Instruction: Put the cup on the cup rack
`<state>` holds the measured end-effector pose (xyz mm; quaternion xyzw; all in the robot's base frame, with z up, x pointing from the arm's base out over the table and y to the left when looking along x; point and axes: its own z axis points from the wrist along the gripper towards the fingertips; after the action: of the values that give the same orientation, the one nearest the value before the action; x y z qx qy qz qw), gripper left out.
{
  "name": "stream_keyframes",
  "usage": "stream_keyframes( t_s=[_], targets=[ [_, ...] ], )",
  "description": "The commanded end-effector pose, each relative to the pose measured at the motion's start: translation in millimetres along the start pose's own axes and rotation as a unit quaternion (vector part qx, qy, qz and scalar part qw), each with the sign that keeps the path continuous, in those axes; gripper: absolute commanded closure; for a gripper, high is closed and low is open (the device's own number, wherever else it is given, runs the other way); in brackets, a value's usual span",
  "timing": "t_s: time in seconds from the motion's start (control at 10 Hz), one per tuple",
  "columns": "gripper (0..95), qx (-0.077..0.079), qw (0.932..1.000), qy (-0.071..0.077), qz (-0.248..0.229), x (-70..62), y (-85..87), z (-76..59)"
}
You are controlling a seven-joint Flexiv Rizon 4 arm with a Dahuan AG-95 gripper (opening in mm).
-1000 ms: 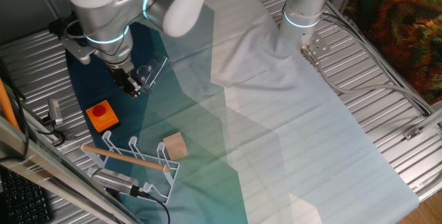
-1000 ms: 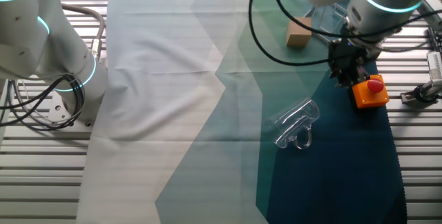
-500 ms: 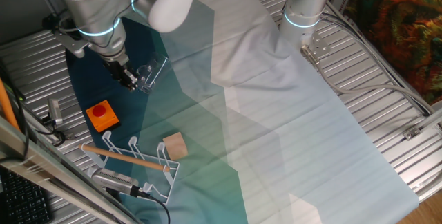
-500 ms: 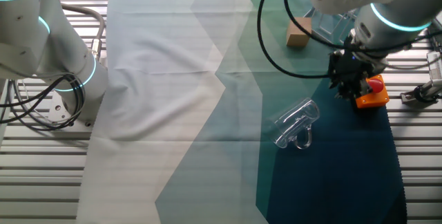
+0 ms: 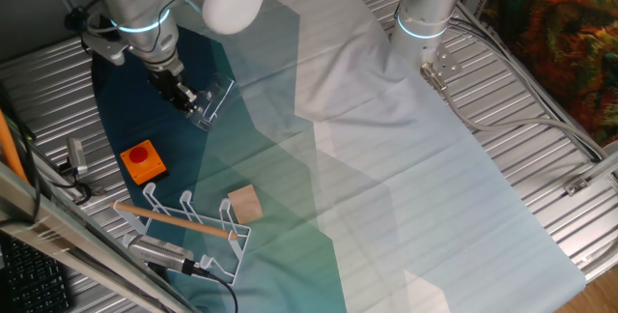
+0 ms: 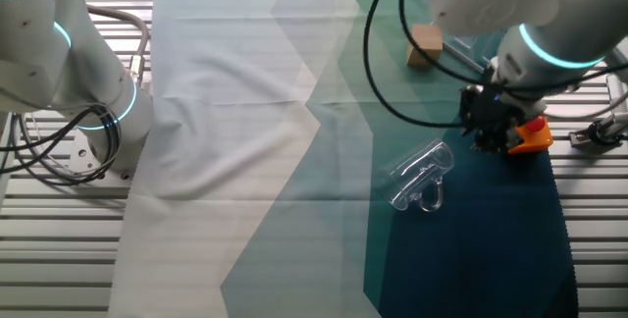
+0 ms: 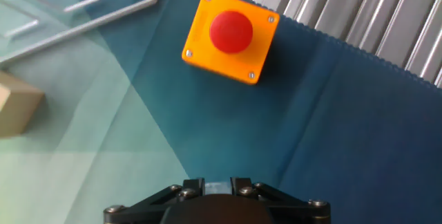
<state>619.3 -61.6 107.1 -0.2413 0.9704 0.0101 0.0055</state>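
The cup [image 6: 422, 176] lies on its side on the cloth [image 6: 255, 161], at the border between the pale green part and the dark blue part. Its handle points toward the near edge in the other fixed view. In one fixed view the cup [image 5: 210, 99] shows only as a faint clear outline just beside the black fingers. The gripper [image 5: 183, 98] hangs well above the cloth, next to the cup, and it holds nothing. In the other fixed view the gripper [image 6: 488, 133] is between the cup and the orange button box [image 6: 532, 136] and partly covers the box. I cannot tell if the fingers are spread or pressed together; the hand view shows only the black base of the hand at the bottom edge.

The orange button box [image 7: 230, 36] with its red button stands on the dark blue cloth. The cup rack [image 5: 183, 224] stands well apart from the cup, near the table edge, with a light wooden rod across its white prongs. A tan wooden block [image 5: 243, 203] lies just beside the rack. The second robot arm [image 5: 425, 14] stands at the far side of the table.
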Motion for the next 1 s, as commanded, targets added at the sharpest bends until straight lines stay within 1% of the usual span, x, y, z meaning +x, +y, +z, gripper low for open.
stream_keyframes(
  t_s=[0.1, 0.2, 0.7, 0.9, 1.0],
  targets=[
    [76.0, -0.006, 0.9998, -0.001, -0.016, 2.6, -1.6, 1.2],
    [76.0, -0.013, 0.9996, -0.008, -0.022, 6.6, -2.9, 2.6],
    [76.0, -0.013, 0.9988, -0.009, -0.047, 32.2, -9.1, 10.7],
    [76.0, -0.015, 0.9978, -0.013, -0.062, 39.5, -9.5, 14.2],
    [76.0, -0.016, 0.9975, -0.012, -0.067, 40.0, -9.5, 14.4]
  ],
)
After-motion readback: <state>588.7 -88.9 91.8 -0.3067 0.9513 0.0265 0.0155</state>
